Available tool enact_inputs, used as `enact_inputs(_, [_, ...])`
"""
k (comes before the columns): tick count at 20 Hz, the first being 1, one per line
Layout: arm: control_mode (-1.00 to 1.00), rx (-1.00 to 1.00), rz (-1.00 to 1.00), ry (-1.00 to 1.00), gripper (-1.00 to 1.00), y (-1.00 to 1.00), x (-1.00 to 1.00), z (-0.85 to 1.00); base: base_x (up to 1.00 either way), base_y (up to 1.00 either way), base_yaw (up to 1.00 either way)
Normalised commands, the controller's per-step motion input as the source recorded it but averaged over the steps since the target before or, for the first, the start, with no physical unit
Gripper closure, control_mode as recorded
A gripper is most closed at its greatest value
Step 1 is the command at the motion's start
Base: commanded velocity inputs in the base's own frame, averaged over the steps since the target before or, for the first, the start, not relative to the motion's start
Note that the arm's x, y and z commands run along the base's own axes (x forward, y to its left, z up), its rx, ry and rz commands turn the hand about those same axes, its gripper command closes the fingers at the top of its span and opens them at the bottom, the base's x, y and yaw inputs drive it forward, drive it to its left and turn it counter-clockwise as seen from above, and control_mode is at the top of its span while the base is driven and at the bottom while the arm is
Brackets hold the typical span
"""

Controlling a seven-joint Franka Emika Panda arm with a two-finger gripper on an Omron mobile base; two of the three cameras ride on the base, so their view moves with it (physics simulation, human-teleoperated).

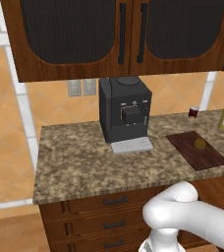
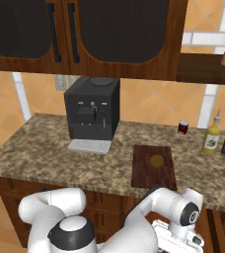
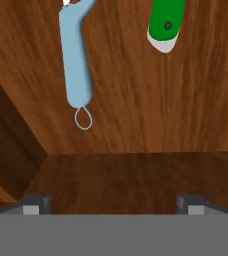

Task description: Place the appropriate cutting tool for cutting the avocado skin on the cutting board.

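Avocado (image 1: 200, 143) on cutting board (image 1: 205, 158) (dark wood); green knife handle (image 3: 167, 22) in drawer.

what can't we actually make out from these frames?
- Green handle, hand view: blade cut off by the top edge.
- Pale blue utensil, hand view: working end cut off at the top, type unclear.
- Avocado on cutting board: too small for detail.
- Small dark jar, right base view: contents unreadable.

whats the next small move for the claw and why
Probably shift the open claw toward the green handle and line up over it. In the hand view it looks into a wooden drawer, empty-jawed, with that handle and a pale blue tool lying apart ahead. The cutting board holds just the avocado.
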Motion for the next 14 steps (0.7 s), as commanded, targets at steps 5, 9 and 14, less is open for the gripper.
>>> enact_inputs(5, [-1.00, 0.00, 0.01, -0.18, -1.00, -0.18, 0.54, -0.01, 0.00, 0.00, 0.00])
enact_inputs(9, [-1.00, 0.00, 0.03, -0.04, -1.00, -0.20, 0.54, -0.29, 0.00, 0.00, 0.00])
enact_inputs(14, [-1.00, 0.00, 0.04, -0.08, -1.00, -0.20, 0.44, -0.41, 0.00, 0.00, 0.00])
